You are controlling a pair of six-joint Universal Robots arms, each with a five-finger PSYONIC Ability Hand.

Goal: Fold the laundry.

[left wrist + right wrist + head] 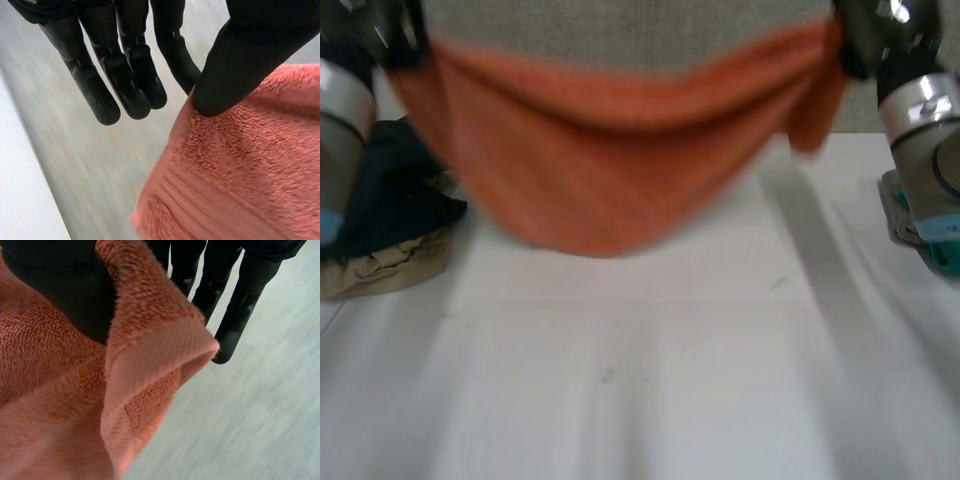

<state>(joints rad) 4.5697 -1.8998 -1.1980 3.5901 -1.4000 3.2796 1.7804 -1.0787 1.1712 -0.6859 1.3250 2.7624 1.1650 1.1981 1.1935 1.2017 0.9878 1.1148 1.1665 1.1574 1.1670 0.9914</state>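
I have the orange towel (620,170) lifted off the table (640,390) and stretched across the upper part of the head view. Its middle sags in a deep curve toward the centre of the frame.

My left hand (390,35) sits in the upper left corner and my right hand (865,40) in the upper right, one at each end of the towel's top edge. In the left wrist view the thumb (235,65) presses the towel's corner against the nearest of the straight fingers (130,85), so that hand is pinching the cloth. In the right wrist view the other corner is doubled over and trapped between the thumb and the straight fingers (235,325), which is also a pinch.

A pile of clothes (390,235) waits at the left edge, beside the left arm.

I judge this to be the spreading step, with the fold itself not yet begun. Next I need to pull the hands apart to take out the sag, then lower the towel flat onto the bare table in the lower half of the frame, well clear of the pile.
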